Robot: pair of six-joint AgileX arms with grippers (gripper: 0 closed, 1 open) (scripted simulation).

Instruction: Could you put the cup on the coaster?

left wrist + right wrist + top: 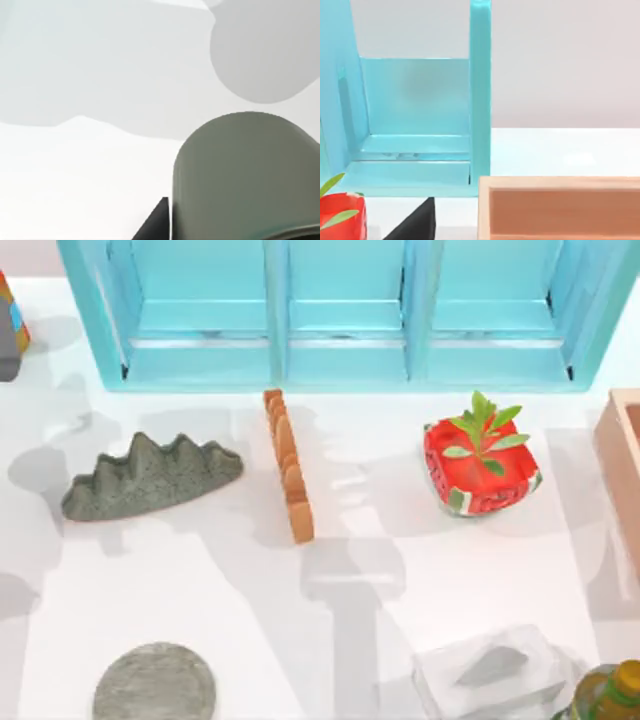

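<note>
Left wrist view: grey-green cup [245, 175] sits right at the left gripper, one dark fingertip [155, 225] just beside its wall; grip state cannot be told. Top view: speckled grey coaster [155, 685] lies on the white table [250, 600] at the near left edge, bare on top. Farther back, a jagged grey rock [150, 477], an orange scalloped strip [288, 465], a red watermelon-style planter [480, 465], then the turquoise shelf [345, 310]. Right wrist view faces that shelf and a wooden box [560, 207]; right gripper's state cannot be told.

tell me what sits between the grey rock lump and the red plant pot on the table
In the top view, an orange scalloped strip lies between the jagged grey rock lump and the red plant pot, running front to back on the white table.
</note>
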